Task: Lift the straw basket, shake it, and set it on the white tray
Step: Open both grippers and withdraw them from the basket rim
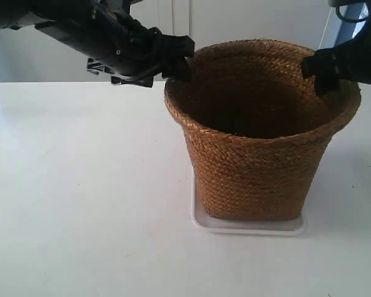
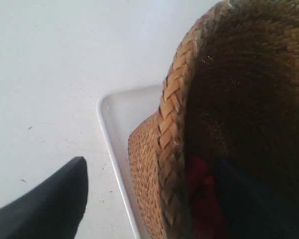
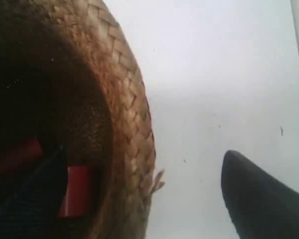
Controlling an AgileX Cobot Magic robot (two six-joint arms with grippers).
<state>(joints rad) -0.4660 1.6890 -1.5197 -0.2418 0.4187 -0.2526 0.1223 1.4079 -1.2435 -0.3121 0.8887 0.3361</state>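
Astride the basket (image 2: 229, 89) rim, left hand (image 2: 148, 199)

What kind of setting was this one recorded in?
Probably a lab or test bench rather than a home: a plain white table, a pale blank wall behind it, and black robot arms at a basket standing on a tray.

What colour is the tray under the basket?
White: the shallow glossy plastic tray shows best in the left wrist view.
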